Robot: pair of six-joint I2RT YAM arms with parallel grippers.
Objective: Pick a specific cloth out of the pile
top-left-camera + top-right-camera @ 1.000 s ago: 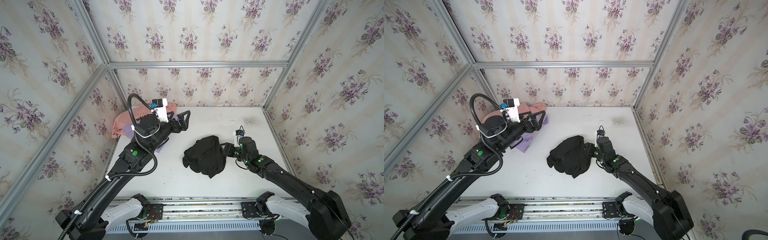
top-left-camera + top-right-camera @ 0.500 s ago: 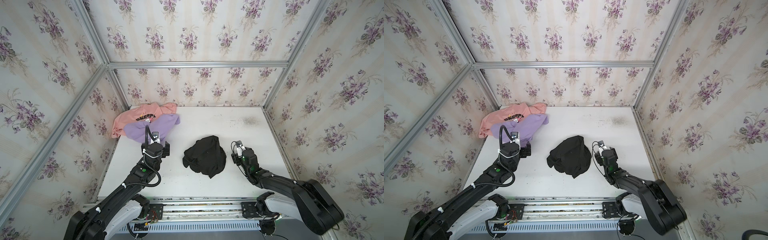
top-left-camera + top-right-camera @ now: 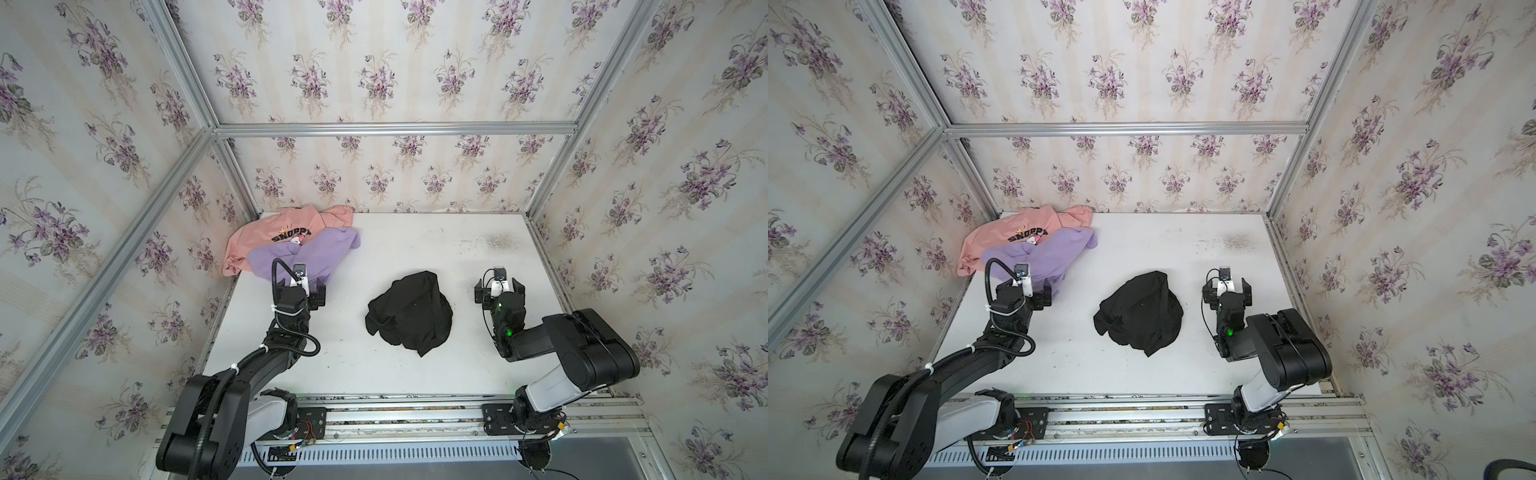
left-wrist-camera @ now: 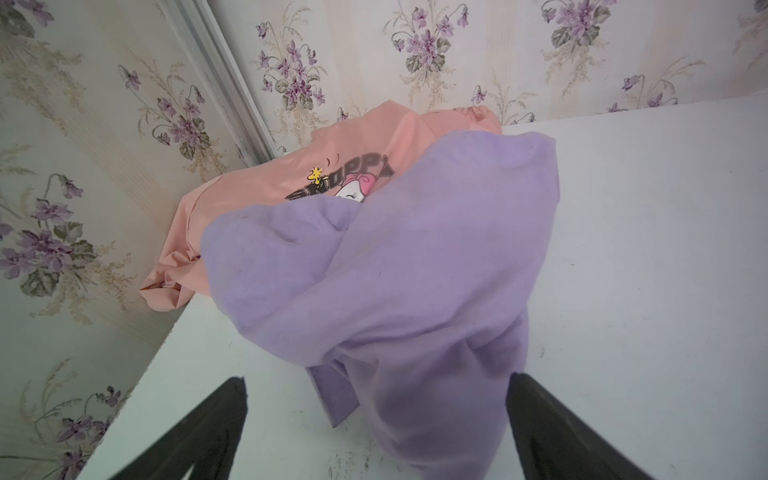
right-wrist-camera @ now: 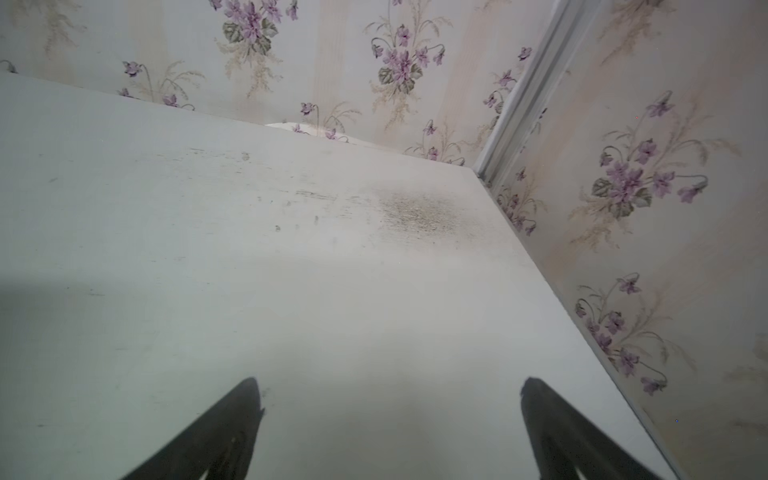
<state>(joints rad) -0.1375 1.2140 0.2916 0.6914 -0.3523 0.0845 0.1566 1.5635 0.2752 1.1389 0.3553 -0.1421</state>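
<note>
Bearing "SNOOPY" lettering, salmon-pink shirt (image 3: 262, 235) in pile (image 3: 303, 253).

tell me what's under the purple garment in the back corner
The salmon-pink shirt lies under the lilac garment, its black lettering partly covered. The garment's near end rests on the white table. Anything else beneath is hidden.

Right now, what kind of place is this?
Likely a robot test cell: two robot arms on a metal rail, wallpapered walls in an aluminium frame, a white table with a black cloth.
</note>
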